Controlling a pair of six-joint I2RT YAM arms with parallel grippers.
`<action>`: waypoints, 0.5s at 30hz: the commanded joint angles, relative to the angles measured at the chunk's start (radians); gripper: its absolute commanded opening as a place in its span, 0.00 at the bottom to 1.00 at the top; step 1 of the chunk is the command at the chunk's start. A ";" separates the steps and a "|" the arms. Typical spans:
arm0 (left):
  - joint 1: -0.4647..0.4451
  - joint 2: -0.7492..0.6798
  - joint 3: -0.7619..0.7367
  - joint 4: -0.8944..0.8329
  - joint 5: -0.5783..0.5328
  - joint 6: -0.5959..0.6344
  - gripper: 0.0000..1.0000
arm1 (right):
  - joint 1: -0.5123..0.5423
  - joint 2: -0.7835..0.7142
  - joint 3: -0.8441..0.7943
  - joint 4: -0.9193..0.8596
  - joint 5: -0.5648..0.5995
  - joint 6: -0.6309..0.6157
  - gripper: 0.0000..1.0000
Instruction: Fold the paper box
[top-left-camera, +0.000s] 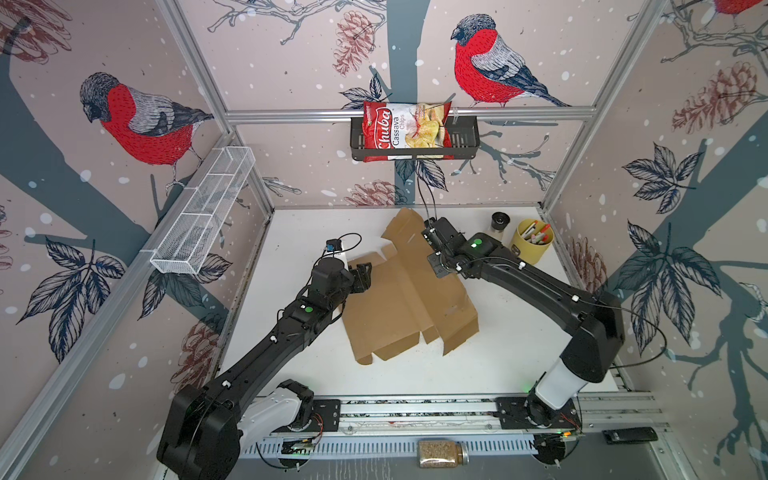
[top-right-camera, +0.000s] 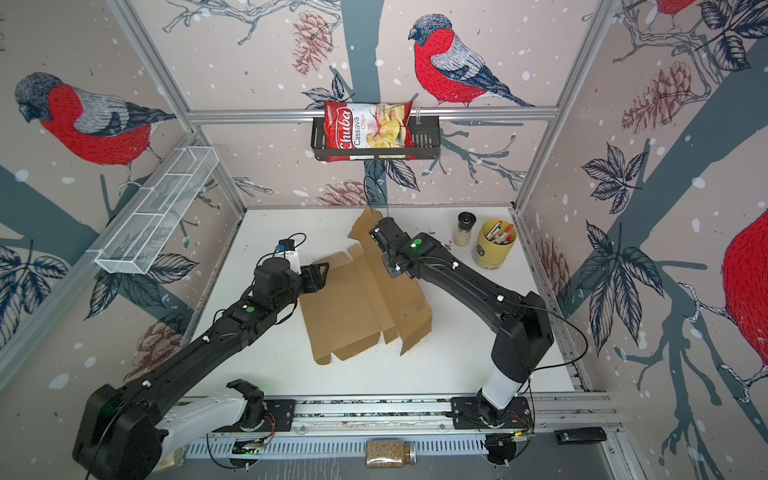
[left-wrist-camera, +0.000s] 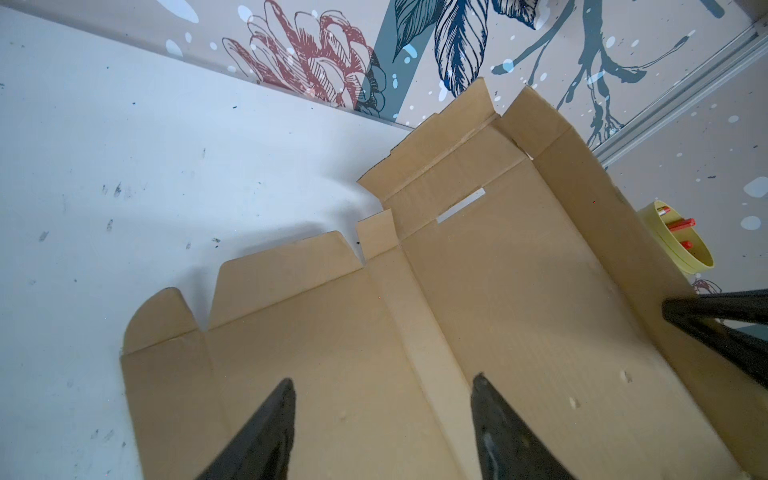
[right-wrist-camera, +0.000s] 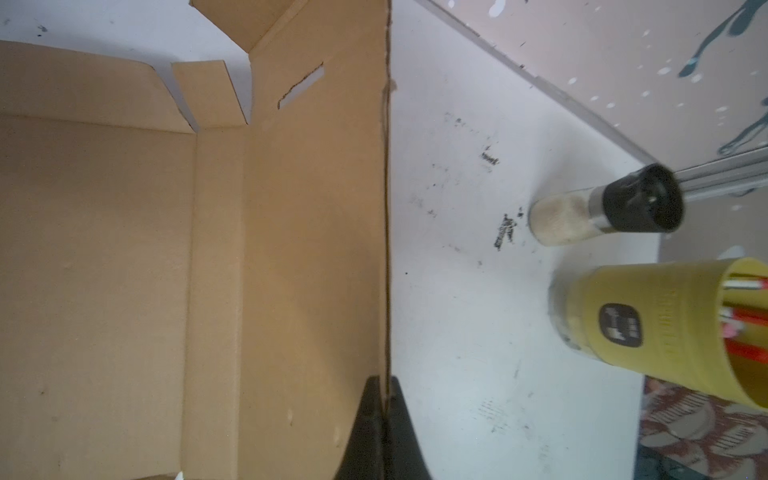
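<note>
- Paper box (top-left-camera: 399, 299) lies mid-tabletop (top-left-camera: 291, 353) as a mostly flat die-cut sheet. Its long panel on the right arm's side is tipped up from the surface.
- Our right pincer (right-wrist-camera: 384, 386) is pressed together on the top edge of that raised panel, pinching the cardboard.
- Our left pincer (left-wrist-camera: 382, 380) is spread and grips nothing, with its tips over the flat base panel.
- We judge the step in hand to be standing this side wall up along its crease.
- To do it well, we should bring the left pincer down onto the base close to the crease, so the sheet cannot slide or lift.
- We should swing the right pincer in an arc about the crease rather than drag it sideways.
- The yellow cup (top-left-camera: 534, 241) and shaker (top-left-camera: 497, 224) stand near that arm, so we want little outward travel.
</note>
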 joint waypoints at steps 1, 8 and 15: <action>0.002 0.004 -0.034 0.074 0.019 -0.006 0.65 | 0.026 0.009 0.053 -0.045 0.134 -0.060 0.06; 0.002 0.061 -0.188 0.211 0.106 -0.091 0.58 | 0.087 0.096 0.061 0.074 0.272 -0.197 0.04; -0.032 0.089 -0.320 0.219 0.247 -0.171 0.48 | 0.129 0.085 -0.033 0.422 0.300 -0.500 0.02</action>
